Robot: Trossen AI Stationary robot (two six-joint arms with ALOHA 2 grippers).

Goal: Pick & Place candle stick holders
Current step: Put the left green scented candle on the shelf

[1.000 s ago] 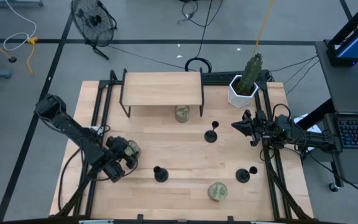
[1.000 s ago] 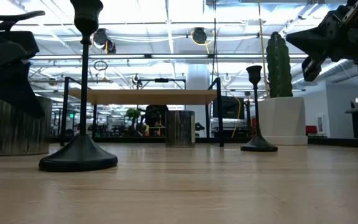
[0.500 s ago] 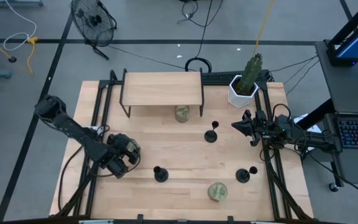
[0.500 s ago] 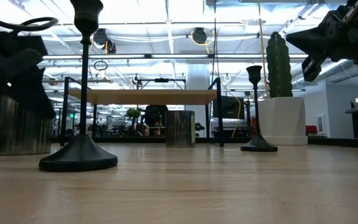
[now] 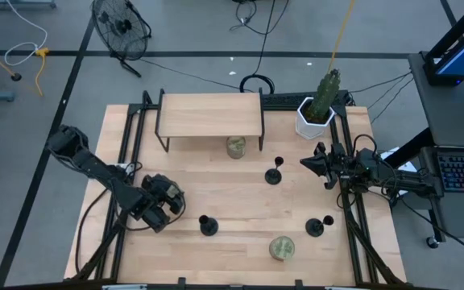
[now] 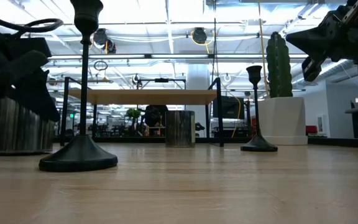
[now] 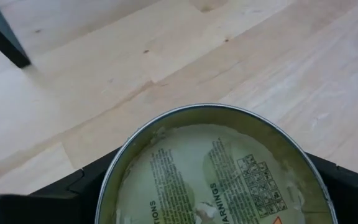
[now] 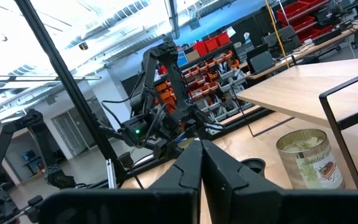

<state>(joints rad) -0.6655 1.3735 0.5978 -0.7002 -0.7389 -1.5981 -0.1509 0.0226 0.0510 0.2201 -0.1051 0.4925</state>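
Holders: I am counting three candle stick holders standing loose on the table, none yet moved. I am seeing the left gripper, jaws spread around a tin; right gripper is waiting clenched.

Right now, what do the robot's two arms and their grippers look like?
Both arms are dark, jointed, and black throughout. The left gripper is blocky, with loose black cables looping along its arm. The right gripper tapers to two slim pointed black fingers, with tangled black wires bundled behind its wrist.
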